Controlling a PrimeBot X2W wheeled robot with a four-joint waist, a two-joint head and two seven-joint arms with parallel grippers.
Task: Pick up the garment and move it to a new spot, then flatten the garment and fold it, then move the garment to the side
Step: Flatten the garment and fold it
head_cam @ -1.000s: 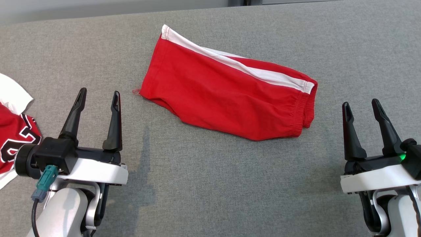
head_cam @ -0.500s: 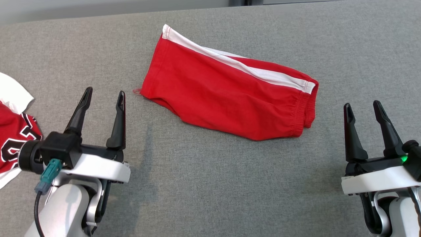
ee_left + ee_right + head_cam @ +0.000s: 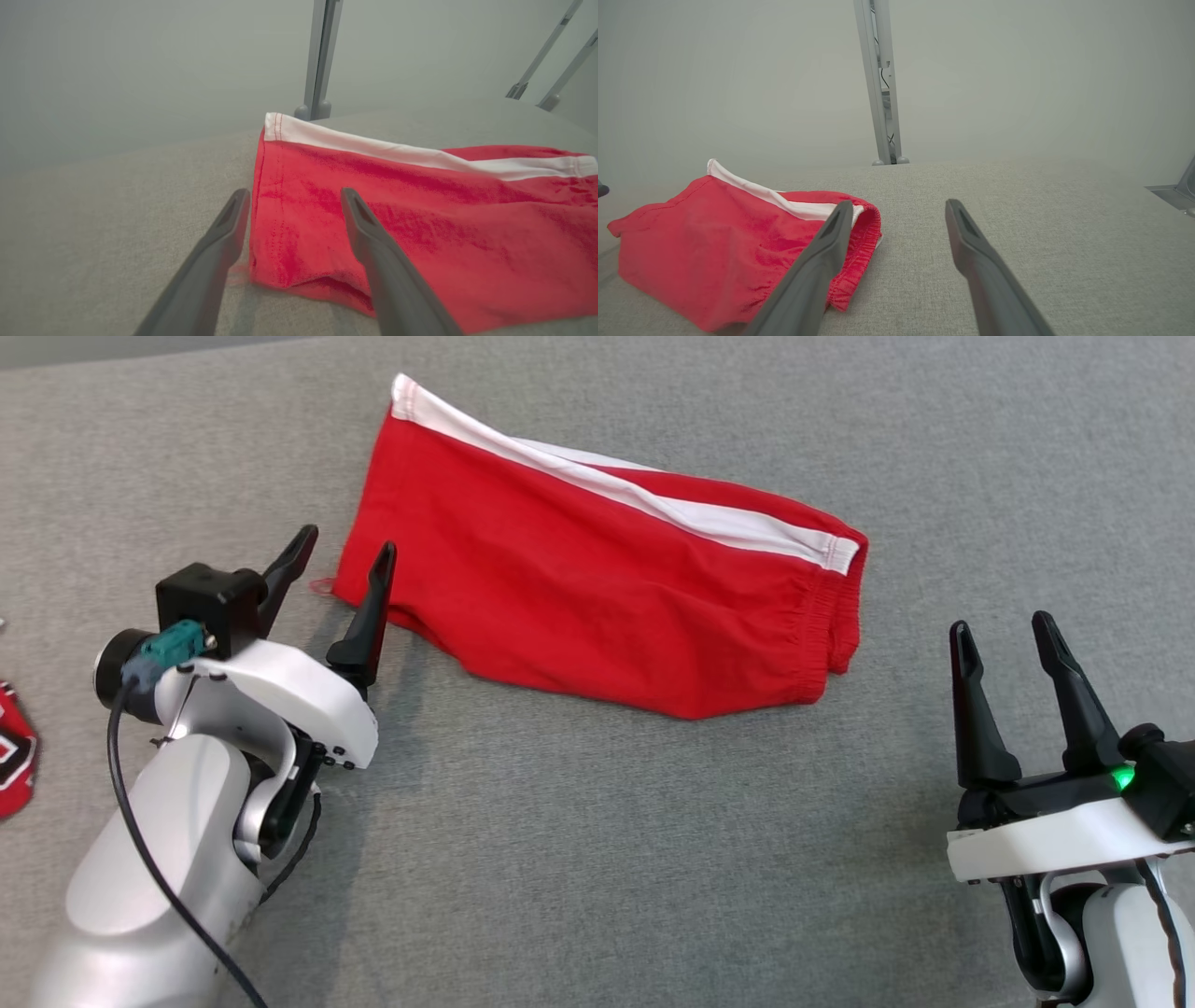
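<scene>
The garment [image 3: 597, 588] (red shorts with a white side stripe [image 3: 653, 504]) lies stretched across the middle of the grey worktop [image 3: 597, 859], its hem [image 3: 369, 532] toward the robot's left and its gathered waistband [image 3: 826, 625] toward the right. From the head view the left gripper [image 3: 347, 539] stands spread wide at the hem's near corner, holding nothing, one finger crossing the edge of the red cloth and the other over bare worktop. The left wrist view makes that relation plainer: the hem runs up between the two fingers, the left one just beside the cloth and the right one over it, though whether either touches the fabric cannot be told. The right gripper [image 3: 1000, 622] is likewise wide apart and empty, low at the right and well clear of the waistband. Its own wrist view sets the waistband behind the left finger and plain worktop between and beyond the two. The head view also takes in a scrap of a second cloth [image 3: 14, 761], red with black and white, at the far left edge. The wrist views add what lies behind the worktop — a pale wall and an upright metal post [image 3: 320, 60].
</scene>
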